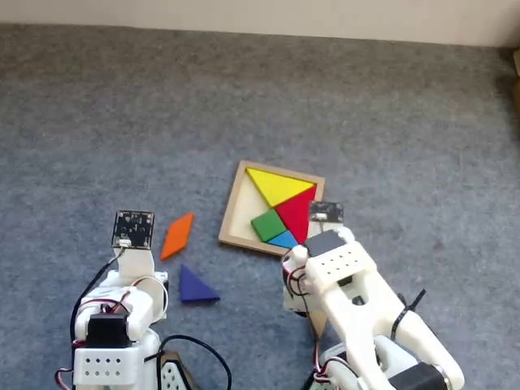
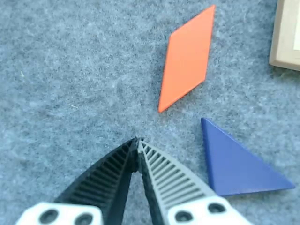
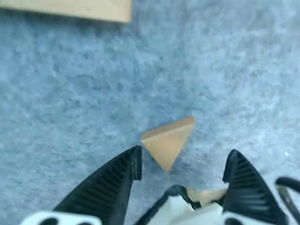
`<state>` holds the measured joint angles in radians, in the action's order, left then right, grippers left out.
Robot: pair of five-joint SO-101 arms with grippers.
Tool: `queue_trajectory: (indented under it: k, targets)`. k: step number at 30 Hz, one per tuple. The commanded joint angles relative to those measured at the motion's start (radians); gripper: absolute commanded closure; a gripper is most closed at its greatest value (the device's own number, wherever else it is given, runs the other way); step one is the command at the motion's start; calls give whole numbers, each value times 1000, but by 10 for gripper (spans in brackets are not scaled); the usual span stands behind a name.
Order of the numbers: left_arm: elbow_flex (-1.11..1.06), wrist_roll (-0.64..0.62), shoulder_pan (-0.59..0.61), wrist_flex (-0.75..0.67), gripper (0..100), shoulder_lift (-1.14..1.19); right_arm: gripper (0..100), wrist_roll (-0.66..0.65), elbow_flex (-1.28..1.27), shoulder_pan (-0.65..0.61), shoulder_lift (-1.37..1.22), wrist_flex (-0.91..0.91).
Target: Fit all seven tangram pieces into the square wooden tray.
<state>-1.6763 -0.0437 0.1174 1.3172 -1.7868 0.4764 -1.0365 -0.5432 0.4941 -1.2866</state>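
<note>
The square wooden tray (image 1: 231,203) holds a yellow triangle (image 1: 279,186), a red triangle (image 1: 297,214), a green square (image 1: 266,224) and a small light-blue triangle (image 1: 284,239). An orange parallelogram (image 2: 187,56) and a dark blue triangle (image 2: 234,164) lie on the carpet left of the tray. My left gripper (image 2: 138,140) is shut and empty, hovering just short of both. My right gripper (image 3: 184,164) is open above a small tan wooden triangle (image 3: 167,140), which lies on the carpet between its fingertips, below the tray's near edge (image 3: 70,8).
Grey carpet covers the whole surface. The left arm (image 1: 122,301) stands at the bottom left and the right arm (image 1: 349,284) at the bottom right, its wrist overlapping the tray's near corner. A pale strip of wall runs along the far edge.
</note>
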Motion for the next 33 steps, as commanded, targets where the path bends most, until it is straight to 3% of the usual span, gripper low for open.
queue_trajectory:
  k: [1,8,19,33]
  targets:
    - [-19,-8,13,3,993,-42,721,21,-50,-18,30,74]
    - [-19,-8,13,3,993,-42,725,23,-84,-19,7,102]
    - [-19,-8,13,3,993,-42,951,17,-82,-15,-111,205]
    - [-19,-8,13,3,993,-42,977,-252,-90,30,332,151]
